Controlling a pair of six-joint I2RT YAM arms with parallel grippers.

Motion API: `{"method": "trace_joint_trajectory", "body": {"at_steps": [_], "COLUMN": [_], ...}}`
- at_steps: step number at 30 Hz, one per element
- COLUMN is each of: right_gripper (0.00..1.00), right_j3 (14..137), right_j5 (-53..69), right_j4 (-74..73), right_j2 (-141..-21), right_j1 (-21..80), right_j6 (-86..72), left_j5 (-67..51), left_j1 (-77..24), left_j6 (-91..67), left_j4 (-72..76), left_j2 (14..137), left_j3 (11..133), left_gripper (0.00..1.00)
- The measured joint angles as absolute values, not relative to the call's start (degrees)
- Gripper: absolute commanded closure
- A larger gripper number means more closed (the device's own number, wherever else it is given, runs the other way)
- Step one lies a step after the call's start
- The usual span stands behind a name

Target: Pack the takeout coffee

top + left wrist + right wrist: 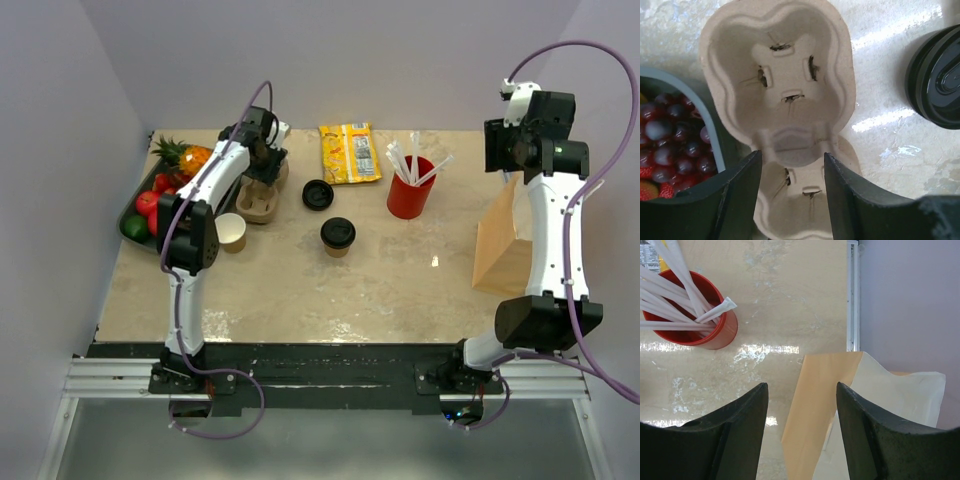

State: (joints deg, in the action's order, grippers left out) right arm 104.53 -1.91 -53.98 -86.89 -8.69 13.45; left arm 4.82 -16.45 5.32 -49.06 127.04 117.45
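Bolted at the near edge of the tan surface (380, 290) between lilac walls (60, 150), the left arm (215, 180) stretches far-left, jaws spread over a pulp carrier (785, 100) beside a fruit tray (696, 101). The coffee (338, 236) stands mid-surface, apart from both arms. The right arm (545, 200) rears high, jaws spread above an open paper bag (865, 390) near a red cup (715, 335) holding straws (680, 295).
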Motion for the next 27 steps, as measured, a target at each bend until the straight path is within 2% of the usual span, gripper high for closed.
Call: {"method": "trace_joint_trajectory", "body": {"at_steps": [8, 22, 27], "right_gripper": [0.40, 0.41, 0.41], "right_j3": [103.9, 102.8, 102.8], "right_j5": [-1.9, -1.7, -1.7], "right_j4": [-53.9, -53.9, -53.9], "right_j2": [-86.9, -87.3, -88.2], "right_j1": [-8.7, -8.7, -8.7], "right_j6": [13.5, 13.5, 13.5], "left_j5": [3.1, 3.2, 3.1], "left_j1": [-16.4, -16.1, -15.8], "left_j6": [5.1, 5.0, 4.5], "left_j4": [-49.0, -49.0, -49.0], "left_j2": [128.8, 129.6, 129.6], "left_j3": [118.8, 119.4, 119.5], "left_gripper": [0.46, 0.45, 0.48]}}
